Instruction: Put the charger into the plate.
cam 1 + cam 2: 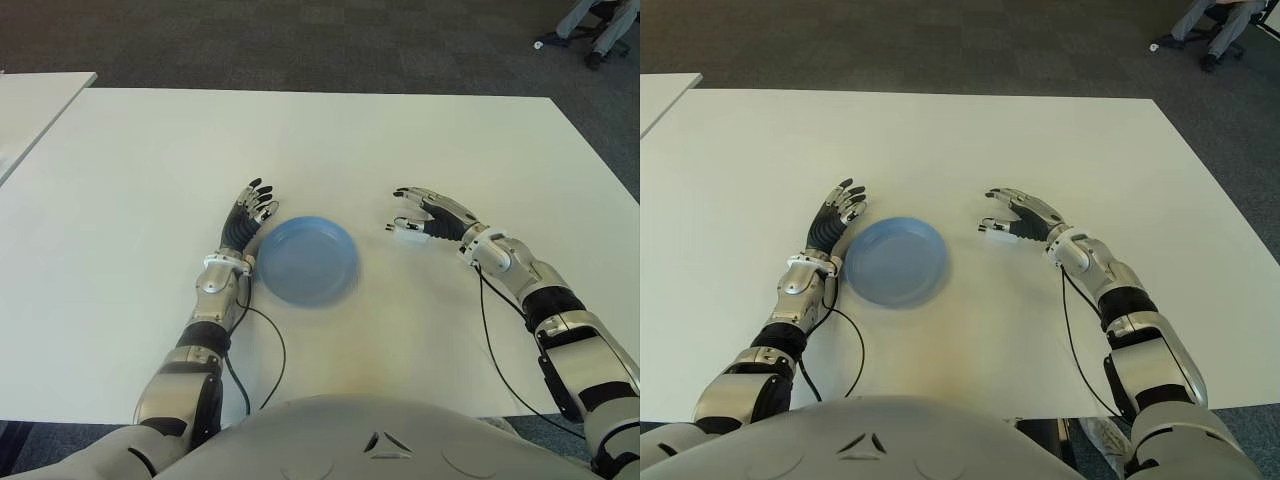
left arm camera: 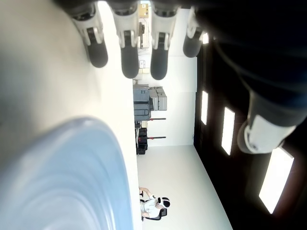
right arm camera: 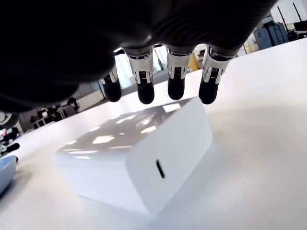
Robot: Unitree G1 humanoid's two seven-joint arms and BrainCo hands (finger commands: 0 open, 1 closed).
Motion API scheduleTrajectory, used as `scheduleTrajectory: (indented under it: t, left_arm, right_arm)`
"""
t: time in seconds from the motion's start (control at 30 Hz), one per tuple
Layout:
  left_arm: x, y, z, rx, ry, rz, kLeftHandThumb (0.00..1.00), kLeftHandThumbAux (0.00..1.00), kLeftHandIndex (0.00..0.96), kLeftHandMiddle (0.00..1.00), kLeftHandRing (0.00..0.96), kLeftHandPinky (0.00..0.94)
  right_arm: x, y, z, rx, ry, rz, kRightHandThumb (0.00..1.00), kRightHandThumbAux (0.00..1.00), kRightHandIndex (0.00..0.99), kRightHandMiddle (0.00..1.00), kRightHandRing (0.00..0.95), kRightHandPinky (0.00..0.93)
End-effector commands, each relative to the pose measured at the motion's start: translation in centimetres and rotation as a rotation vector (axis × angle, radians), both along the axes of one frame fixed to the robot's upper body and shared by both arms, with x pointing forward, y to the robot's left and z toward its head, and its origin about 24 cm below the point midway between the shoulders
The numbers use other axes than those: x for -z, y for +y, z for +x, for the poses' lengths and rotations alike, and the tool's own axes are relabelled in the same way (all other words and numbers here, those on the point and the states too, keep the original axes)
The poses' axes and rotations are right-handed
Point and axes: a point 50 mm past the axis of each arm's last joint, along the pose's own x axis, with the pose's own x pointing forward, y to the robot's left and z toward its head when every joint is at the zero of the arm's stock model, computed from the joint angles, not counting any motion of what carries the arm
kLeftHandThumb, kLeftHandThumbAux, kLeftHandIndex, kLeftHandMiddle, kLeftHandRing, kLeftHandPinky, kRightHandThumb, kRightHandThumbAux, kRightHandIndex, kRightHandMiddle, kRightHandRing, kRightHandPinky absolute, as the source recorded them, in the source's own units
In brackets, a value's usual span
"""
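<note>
The right hand [image 1: 420, 218] hovers over the one charger [image 1: 408, 234], its fingers [image 3: 145, 88] spread and arched above the block's top without closing on it; the right wrist view shows the fingertips clear of the charger, so the hand holds nothing. The charger lies flat on the white bench [image 1: 400, 140], well to the right of the plate. It is a white, glossy, rounded-cornered block with a single small oval port [image 3: 160, 168] in one narrow face.

There is one plate [image 1: 307, 260], pale blue and round, sitting on the bench between the two hands with nothing in it. The left hand [image 1: 250, 215] shows just beside the plate's left rim, fingers extended and loosely open, gripping nothing.

At the far corner of the room, beyond the bench, a person's legs [image 1: 597, 22] show on the dark carpet.
</note>
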Motion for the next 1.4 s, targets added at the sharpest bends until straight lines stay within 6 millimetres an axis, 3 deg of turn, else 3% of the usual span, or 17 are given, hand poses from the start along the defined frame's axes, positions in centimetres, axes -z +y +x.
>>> scheduleTrajectory:
  t: [0.03,0.57,1.4]
  left_arm:
    - [2.6,0.2,-2.2,0.002,0.151,-0.005,0.000,0.533,0.065,0.183,0.169,0.163]
    - [2.6,0.5,-2.4,0.003,0.151,-0.007,0.000,0.537,0.067,0.188,0.178,0.173]
    - [2.6,0.8,-2.5,0.004,0.154,0.011,0.000,0.538,0.067,0.188,0.176,0.163]
  right_arm:
    - [0.5,0.1,0.2,-0.009,0.011,-0.033,0.326,0.107,0.000,0.000,0.000,0.000]
    - [2.2,-0.5,-0.1,0.036,0.046,-0.101,0.318,0.114,0.000,0.000,0.000,0.000]
    - [3.0,-2.0,-1.7,-0.016,0.027,-0.208,0.295,0.134,0.000,0.000,0.000,0.000]
